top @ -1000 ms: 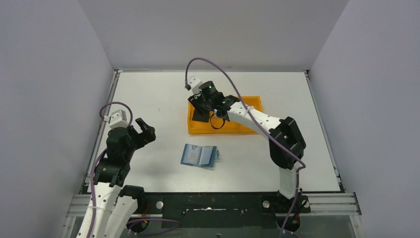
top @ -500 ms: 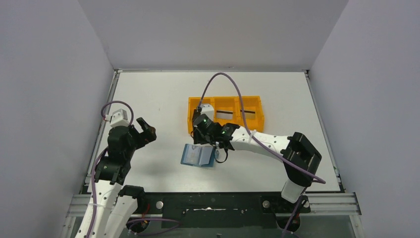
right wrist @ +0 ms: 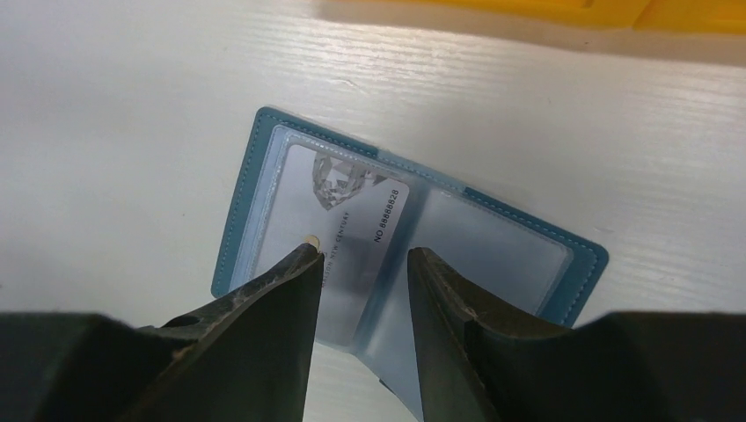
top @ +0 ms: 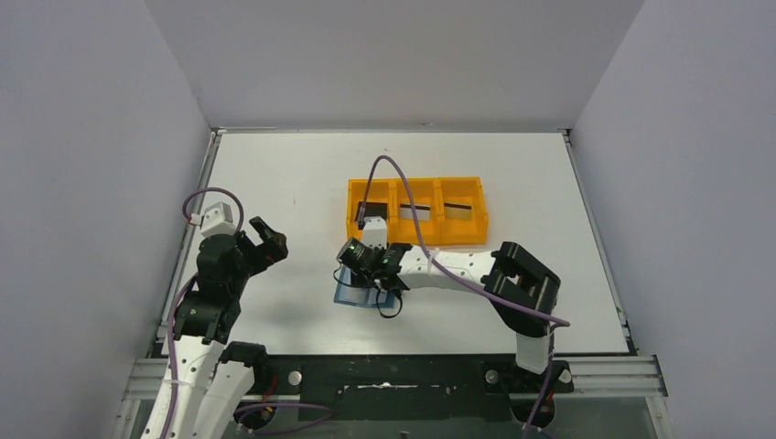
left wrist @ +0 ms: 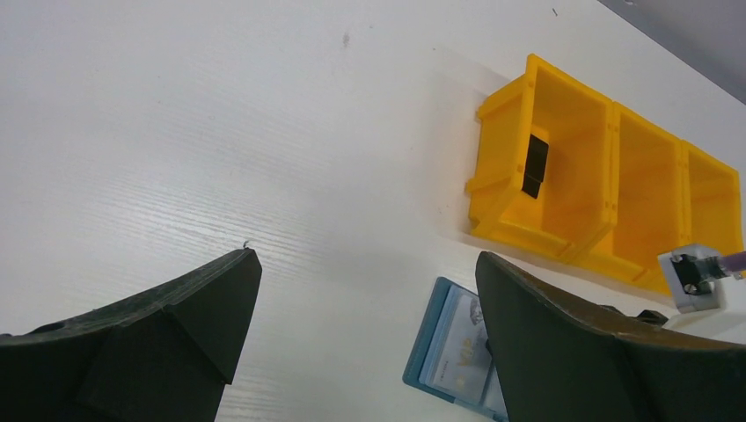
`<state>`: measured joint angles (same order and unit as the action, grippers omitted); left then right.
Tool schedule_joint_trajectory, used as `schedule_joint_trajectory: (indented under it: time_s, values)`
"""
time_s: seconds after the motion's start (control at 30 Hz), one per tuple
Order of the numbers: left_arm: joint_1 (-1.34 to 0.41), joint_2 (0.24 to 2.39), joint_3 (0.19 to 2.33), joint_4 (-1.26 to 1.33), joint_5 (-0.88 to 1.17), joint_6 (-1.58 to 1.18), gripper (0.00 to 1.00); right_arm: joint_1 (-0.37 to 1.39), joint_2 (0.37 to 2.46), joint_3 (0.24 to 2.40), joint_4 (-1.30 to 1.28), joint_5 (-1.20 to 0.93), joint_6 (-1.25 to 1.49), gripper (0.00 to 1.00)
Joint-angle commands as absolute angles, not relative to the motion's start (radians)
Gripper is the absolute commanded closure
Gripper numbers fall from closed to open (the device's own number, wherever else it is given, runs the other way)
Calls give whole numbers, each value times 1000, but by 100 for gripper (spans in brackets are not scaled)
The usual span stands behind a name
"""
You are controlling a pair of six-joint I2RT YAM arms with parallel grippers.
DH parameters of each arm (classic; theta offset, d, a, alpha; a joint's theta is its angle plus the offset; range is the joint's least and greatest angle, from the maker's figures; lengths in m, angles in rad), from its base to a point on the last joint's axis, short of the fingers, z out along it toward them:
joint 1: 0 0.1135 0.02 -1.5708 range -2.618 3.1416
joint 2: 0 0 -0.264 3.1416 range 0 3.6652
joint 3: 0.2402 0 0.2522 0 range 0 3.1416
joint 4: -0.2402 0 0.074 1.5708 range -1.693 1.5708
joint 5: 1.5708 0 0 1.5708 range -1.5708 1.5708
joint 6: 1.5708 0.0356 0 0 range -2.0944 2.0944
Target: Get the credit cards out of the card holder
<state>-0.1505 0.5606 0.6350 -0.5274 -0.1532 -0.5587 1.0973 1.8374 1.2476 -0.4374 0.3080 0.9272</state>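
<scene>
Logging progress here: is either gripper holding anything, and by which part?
Nothing is held. The right gripper stands open over the silver-grey card in the open teal-blue folding card holder; the left gripper is open and empty.

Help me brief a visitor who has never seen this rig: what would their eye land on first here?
The bright orange tray at the far middle of the white table stands out most, a card in each compartment. Nearer, the teal card holder lies open with a pale card in one pocket, the right arm's jaws parted just above it. The left arm sits at the left, jaws wide.
</scene>
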Motion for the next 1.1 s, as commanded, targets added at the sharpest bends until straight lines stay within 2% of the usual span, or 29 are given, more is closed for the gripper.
schedule_joint_trajectory:
  time_s: [0.0, 0.23, 0.37, 0.5, 0.57, 0.67, 0.77, 0.97, 1.07]
  values:
    - [-146, 561, 661, -486, -157, -567, 4, 1135, 1880, 1355, -501, 389, 959, 59]
    - [-146, 552, 661, -487, -164, -569, 4, 1146, 1946, 1374, -536, 382, 970, 59]
    - [-146, 555, 661, -488, -158, -568, 4, 1146, 1963, 1368, -556, 387, 983, 64]
    - [-146, 563, 661, -485, -151, -570, 4, 1144, 1985, 1370, -546, 365, 960, 74]
    - [-146, 567, 661, -485, -148, -569, 4, 1143, 1991, 1374, -549, 361, 950, 84]
    - [-146, 574, 661, -483, -142, -570, 4, 1142, 1975, 1364, -533, 362, 935, 94]
    - [-146, 576, 661, -481, -139, -569, 5, 1133, 1950, 1350, -500, 345, 921, 100]
    - [-146, 579, 638, -479, -132, -569, 4, 1127, 1877, 1316, -429, 320, 884, 100]
    - [-146, 583, 638, -478, -131, -569, 4, 1127, 1861, 1331, -450, 339, 887, 88]
